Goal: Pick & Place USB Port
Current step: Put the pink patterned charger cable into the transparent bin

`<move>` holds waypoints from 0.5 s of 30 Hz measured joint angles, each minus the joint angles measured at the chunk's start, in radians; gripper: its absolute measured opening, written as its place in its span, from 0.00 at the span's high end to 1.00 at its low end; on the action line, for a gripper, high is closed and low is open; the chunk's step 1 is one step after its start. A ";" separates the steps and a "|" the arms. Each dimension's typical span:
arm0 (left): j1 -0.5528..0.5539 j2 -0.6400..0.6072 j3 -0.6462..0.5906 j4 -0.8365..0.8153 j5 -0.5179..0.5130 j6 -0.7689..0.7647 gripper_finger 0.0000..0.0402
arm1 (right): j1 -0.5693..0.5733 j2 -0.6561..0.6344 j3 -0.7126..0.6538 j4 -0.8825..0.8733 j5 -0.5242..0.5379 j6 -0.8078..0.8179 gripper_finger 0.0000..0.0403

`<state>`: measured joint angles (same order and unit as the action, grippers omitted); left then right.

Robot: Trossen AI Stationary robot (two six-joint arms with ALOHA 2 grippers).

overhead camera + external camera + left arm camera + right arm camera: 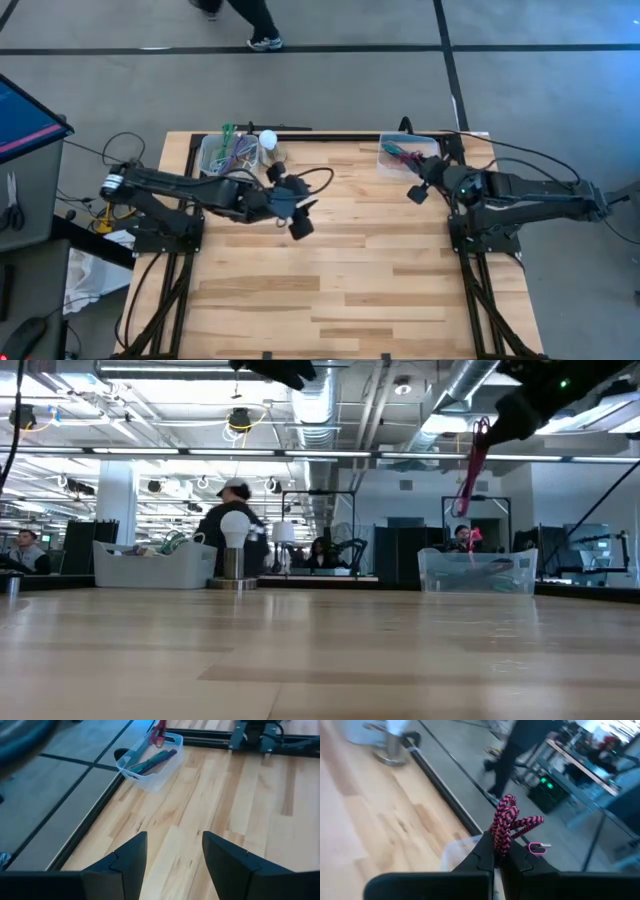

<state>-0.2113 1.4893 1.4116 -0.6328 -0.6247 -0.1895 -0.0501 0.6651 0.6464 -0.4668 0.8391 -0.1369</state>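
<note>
1. Right gripper (pixel 498 851): raised above the right bin (pixel 405 155) at the table's (pixel 340 270) far right corner. Jaws clamped on a pink-and-black braided cable (pixel 506 824).
2. Cable: held clear of the bin; in the low view it hangs down from the gripper toward the bin, with the lower end just above the rim. A pink connector (pixel 537 848) shows beside the fingers in the right wrist view.
3. Right bin: holds further cables, pink and green.
4. Left gripper (pixel 174 860): raised over the table's centre-left, jaws apart, nothing between them.
5. Left bin (pixel 228 153): at the far edge, holding mixed cables. A lamp (pixel 269 143) stands just beside it.
6. A person (pixel 232 520) is beyond the table.
</note>
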 joint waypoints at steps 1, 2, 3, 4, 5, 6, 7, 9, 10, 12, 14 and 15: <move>-0.006 -0.021 -0.019 0.001 0.000 0.005 0.53 | -0.019 0.000 -0.003 -0.001 -0.001 -0.003 1.00; -0.012 -0.043 -0.043 0.001 -0.001 0.006 0.53 | -0.036 0.000 -0.009 0.000 -0.007 -0.007 1.00; -0.018 -0.067 -0.071 0.001 -0.006 0.003 0.53 | -0.055 0.000 -0.017 0.000 -0.020 -0.015 1.00; -0.027 -0.096 -0.108 0.003 -0.016 -0.007 0.53 | -0.075 0.000 -0.026 0.000 -0.034 -0.019 1.00; -0.038 -0.126 -0.150 0.007 -0.029 -0.024 0.54 | -0.095 -0.001 -0.035 0.000 -0.052 -0.020 1.00; -0.048 -0.157 -0.193 0.018 -0.044 -0.044 0.56 | -0.115 -0.005 -0.042 -0.001 -0.073 -0.021 1.00; -0.060 -0.189 -0.237 0.033 -0.061 -0.067 0.57 | -0.135 -0.013 -0.050 -0.001 -0.095 -0.029 1.00; -0.080 -0.258 -0.329 0.077 -0.093 -0.114 0.61 | -0.174 -0.028 -0.064 0.033 -0.135 -0.054 1.00; -0.091 -0.291 -0.372 0.107 -0.103 -0.133 0.63 | -0.194 -0.037 -0.073 0.058 -0.152 -0.067 1.00; -0.106 -0.351 -0.455 0.176 -0.108 -0.150 0.66 | -0.242 -0.055 -0.095 0.106 -0.203 -0.090 1.00; -0.119 -0.401 -0.528 0.248 -0.107 -0.153 0.69 | -0.299 -0.065 -0.109 0.150 -0.272 -0.104 1.00; -0.125 -0.422 -0.558 0.283 -0.108 -0.152 0.70 | -0.331 -0.065 -0.114 0.157 -0.309 -0.105 1.00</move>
<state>-0.3364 1.0678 0.8541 -0.3501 -0.7330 -0.3418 -0.3813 0.6000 0.5328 -0.3101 0.5303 -0.2421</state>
